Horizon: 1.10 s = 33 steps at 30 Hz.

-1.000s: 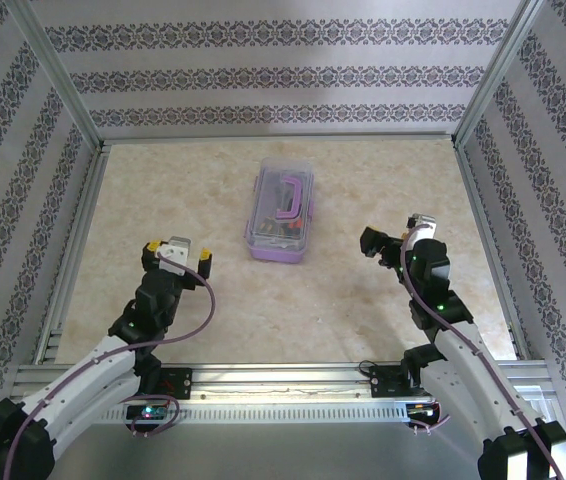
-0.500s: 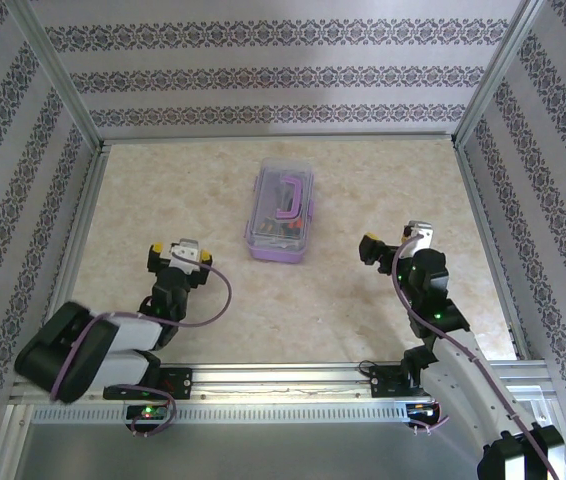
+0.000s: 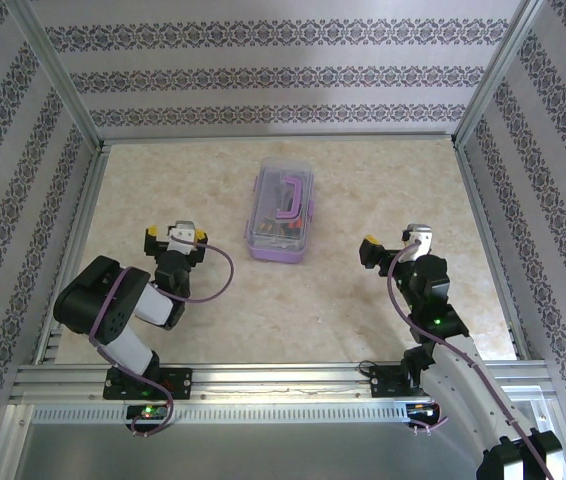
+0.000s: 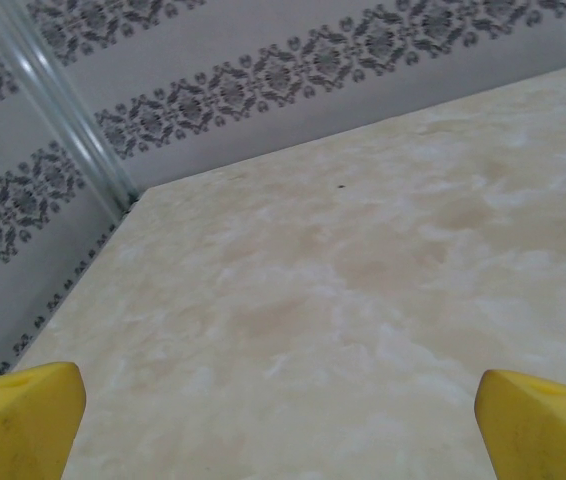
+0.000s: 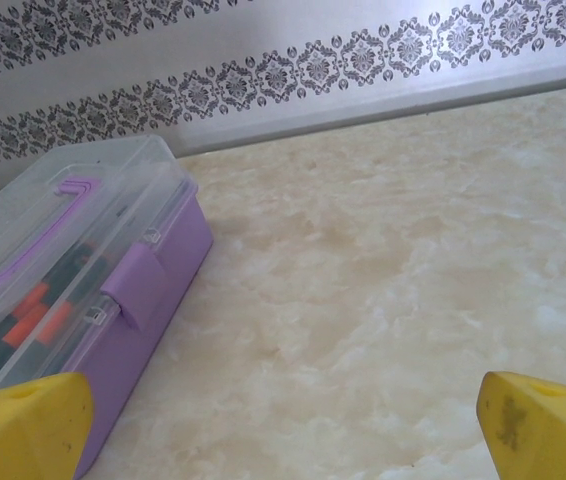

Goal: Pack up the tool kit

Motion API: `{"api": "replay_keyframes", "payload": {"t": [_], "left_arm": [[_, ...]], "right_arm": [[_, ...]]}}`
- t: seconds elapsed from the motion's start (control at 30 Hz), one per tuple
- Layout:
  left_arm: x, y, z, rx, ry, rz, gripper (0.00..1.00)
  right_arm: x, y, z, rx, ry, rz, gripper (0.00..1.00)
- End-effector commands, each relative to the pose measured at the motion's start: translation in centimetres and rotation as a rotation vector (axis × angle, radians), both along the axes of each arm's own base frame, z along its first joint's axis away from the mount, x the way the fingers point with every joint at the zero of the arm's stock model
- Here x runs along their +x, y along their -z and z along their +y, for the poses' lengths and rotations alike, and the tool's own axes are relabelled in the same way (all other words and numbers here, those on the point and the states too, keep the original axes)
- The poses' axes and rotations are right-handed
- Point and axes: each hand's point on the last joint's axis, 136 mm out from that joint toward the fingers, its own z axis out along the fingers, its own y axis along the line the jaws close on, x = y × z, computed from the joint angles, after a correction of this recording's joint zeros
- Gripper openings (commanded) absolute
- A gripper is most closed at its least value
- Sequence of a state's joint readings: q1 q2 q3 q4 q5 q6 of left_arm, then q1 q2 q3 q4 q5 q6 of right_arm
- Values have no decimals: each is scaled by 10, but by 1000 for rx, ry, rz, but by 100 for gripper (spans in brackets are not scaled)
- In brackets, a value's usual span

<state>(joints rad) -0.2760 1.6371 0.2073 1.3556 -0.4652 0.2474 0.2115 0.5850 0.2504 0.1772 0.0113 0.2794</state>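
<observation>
The purple tool kit box (image 3: 281,212) stands on the table's middle with its clear lid down and the purple handle (image 3: 288,197) lying flat on top. Orange-red and dark screwdriver handles (image 5: 33,312) show through the lid; its purple latch (image 5: 143,282) faces my right wrist camera. My left gripper (image 3: 175,236) sits low to the left of the box, open, its yellow fingertips (image 4: 18,415) wide apart over bare table. My right gripper (image 3: 396,241) is to the right of the box, open too, with nothing between its yellow fingertips (image 5: 543,420).
Patterned walls and aluminium frame rails (image 3: 63,90) enclose the beige marbled table (image 3: 363,190). The left arm is folded back near the table's front edge (image 3: 103,310). Bare tabletop lies on both sides of the box.
The left arm has folded back toward its base, its gripper sliding slightly left and down. The right gripper has drifted a little down and stays open. The box has not moved.
</observation>
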Motion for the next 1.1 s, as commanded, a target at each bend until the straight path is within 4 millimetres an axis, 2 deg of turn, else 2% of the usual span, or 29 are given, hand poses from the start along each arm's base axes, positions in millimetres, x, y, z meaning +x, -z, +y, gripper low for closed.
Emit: {"api": "replay_keyframes", "payload": {"t": [0.0, 0.1, 0.13, 0.17, 0.2, 0.27, 0.33, 0.4, 0.5, 0.67, 0.77, 0.87, 0.93, 1.07], "left_arm": [[1, -16, 8, -105, -3, -84, 99], [3, -8, 11, -168, 49, -58, 100], [5, 4, 8, -198, 94, -14, 99], [15, 3, 3, -191, 149, -14, 99], [16, 4, 2, -191, 155, -9, 99], [23, 8, 8, -219, 116, 53, 99], [32, 12, 23, -241, 39, 79, 99], [31, 14, 34, -261, -23, 93, 99], [31, 13, 32, -256, -13, 84, 99], [31, 13, 32, -256, -14, 85, 99], [31, 13, 32, -256, -14, 85, 99], [31, 13, 33, -256, -15, 85, 99], [31, 13, 32, -256, -14, 86, 99], [31, 14, 32, -256, -14, 88, 99]], "right_arm": [[2, 0, 0, -20, -5, -32, 98], [4, -2, 4, -21, -24, -38, 98], [4, -1, 4, -23, -27, -39, 98], [5, -2, 5, -23, -31, -45, 98], [5, -2, 7, -23, -39, -48, 98], [7, -2, 9, -31, -47, -49, 98], [8, -2, 9, -46, -52, -53, 98], [11, 0, 9, -65, -49, -64, 98], [21, 0, 5, -98, -19, -93, 98], [51, -2, -9, -155, 90, -136, 98], [64, -7, -7, -233, 76, -207, 98], [79, 2, -8, -303, 74, -186, 98], [80, 4, -10, -307, 81, -142, 98], [74, 3, -19, -282, 112, -171, 98]]}}
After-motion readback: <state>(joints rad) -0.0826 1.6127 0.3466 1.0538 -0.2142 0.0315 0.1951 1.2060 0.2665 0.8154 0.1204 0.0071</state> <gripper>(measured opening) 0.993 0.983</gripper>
